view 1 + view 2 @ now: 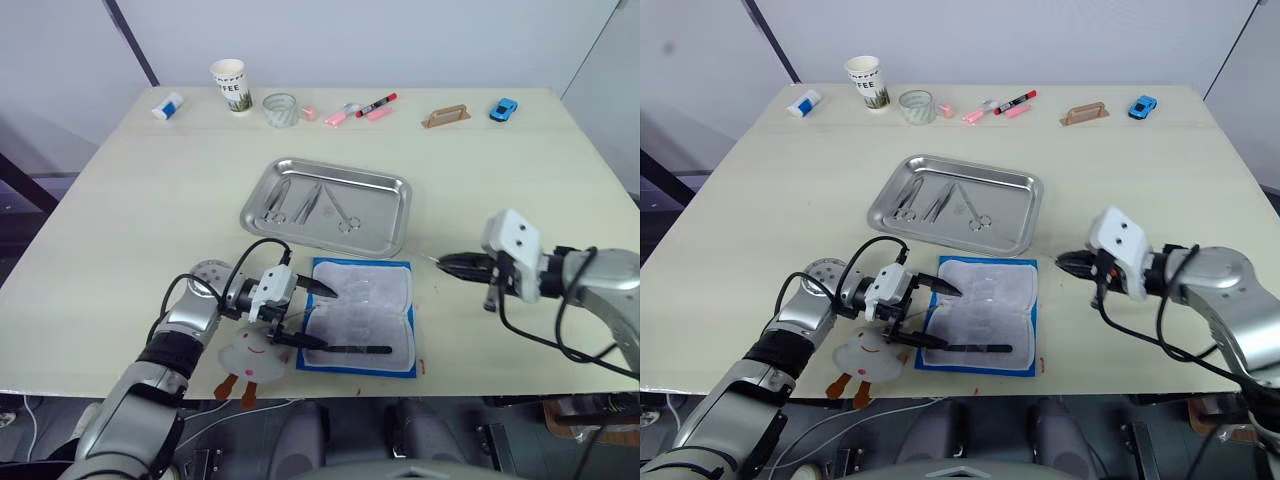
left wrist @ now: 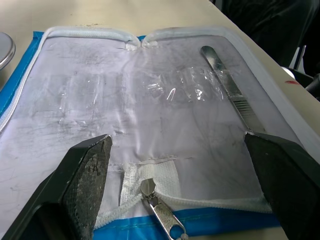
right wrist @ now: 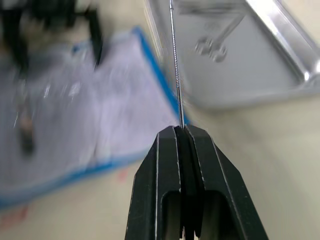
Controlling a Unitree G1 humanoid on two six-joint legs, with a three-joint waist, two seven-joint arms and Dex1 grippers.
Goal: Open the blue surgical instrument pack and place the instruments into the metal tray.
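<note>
Right gripper (image 1: pixel 1072 263) was clenched on a thin probe (image 3: pixel 176 65), its long axis aimed at the tray (image 1: pixel 1025 215) at 10 o'clock, near. Left gripper (image 1: pixel 310 315) was spread wide over the open pack (image 1: pixel 405 318), a scalpel handle (image 2: pixel 229 85) beside 1 finger.

Paper cup (image 1: pixel 230 84), glass (image 1: pixel 280 109), markers (image 1: pixel 362 108), perhaps toy car (image 1: pixel 504 108).

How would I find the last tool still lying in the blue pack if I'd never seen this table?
Start at the metal tray in the middle of the table, then drop to the open blue surgical instrument pack just in front of it. Along the pack's near edge, by the open left gripper, lies one slim dark tool. It has no ring handles, unlike the scissors and forceps in the tray.
</note>
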